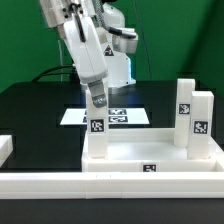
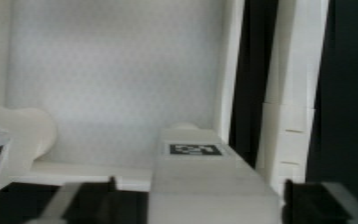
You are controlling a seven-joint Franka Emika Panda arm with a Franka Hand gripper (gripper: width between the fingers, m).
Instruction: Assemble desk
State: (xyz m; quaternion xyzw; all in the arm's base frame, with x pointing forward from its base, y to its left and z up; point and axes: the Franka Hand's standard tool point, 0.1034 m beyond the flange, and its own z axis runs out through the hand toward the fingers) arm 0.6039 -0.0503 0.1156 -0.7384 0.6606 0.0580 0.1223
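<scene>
The desk top, a white tray with a raised rim, lies at the front of the table. One white leg with a tag stands upright in its corner on the exterior view's left. My gripper is straight above that leg, fingers down over its upper end. In the wrist view the leg runs between my dark fingers, with a thin gap showing on one side, so the gripper is open around it. Two more legs stand upright in the corner on the exterior view's right.
The marker board lies flat on the black table behind the desk top. A white part sits at the exterior view's left edge, and a tagged white piece shows in the wrist view. White rails border the table's front.
</scene>
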